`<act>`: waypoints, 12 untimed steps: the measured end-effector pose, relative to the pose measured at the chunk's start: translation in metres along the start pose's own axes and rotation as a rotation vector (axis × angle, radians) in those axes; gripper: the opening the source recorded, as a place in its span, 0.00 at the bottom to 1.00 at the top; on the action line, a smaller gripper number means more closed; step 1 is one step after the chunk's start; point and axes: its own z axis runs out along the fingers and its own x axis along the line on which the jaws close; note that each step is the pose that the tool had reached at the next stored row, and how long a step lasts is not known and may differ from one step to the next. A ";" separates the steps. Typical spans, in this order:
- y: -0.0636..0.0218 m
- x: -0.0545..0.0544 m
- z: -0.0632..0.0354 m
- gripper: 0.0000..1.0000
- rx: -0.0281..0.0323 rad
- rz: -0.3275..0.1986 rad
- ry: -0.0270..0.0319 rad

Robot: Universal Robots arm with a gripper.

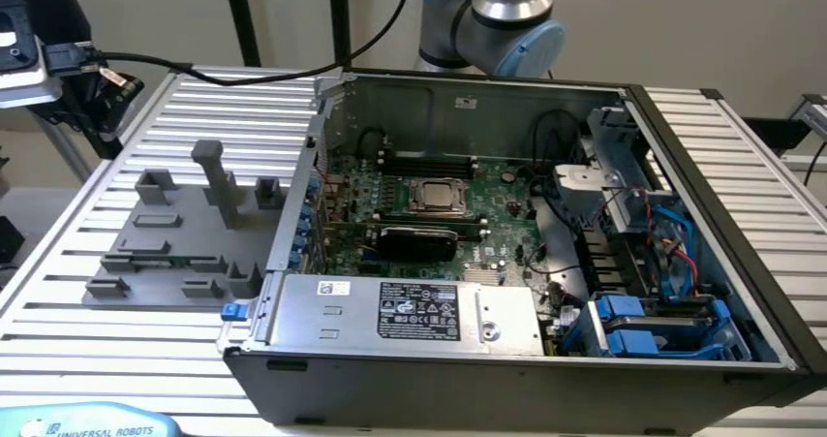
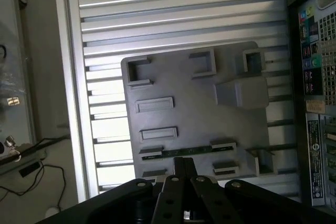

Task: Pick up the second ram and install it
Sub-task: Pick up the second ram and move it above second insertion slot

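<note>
One thin dark-green stick, the second ram (image 2: 185, 151), lies on its edge in the gray fixture plate (image 2: 194, 103), held between small gray blocks on the side of the plate nearest my pincer (image 2: 184, 162). In the exterior view the same stick (image 1: 166, 260) sits toward the near-left part of the plate, beside the open computer case (image 1: 723, 292) on the slatted tabletop (image 2: 157, 14). The pincer hangs above the plate, its fingertips pressed together with nothing between them, and roughly in line with the middle of the stick. I judge the ram to be light and stiff but delicate: the chips and contact edge should not be squeezed. I would take it by the flat faces near the middle of its length, where the blocks leave the upper edge free, so it lifts out level.
</note>
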 end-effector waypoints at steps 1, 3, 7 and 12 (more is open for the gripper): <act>0.0000 0.000 0.0000 0.11 0.0000 0.000 0.0001; 0.0000 0.000 0.0000 0.11 0.0000 0.000 0.0000; 0.0004 0.000 0.0003 0.11 0.0004 -0.025 0.0002; 0.0004 0.000 0.0017 0.11 0.0021 -0.116 0.0041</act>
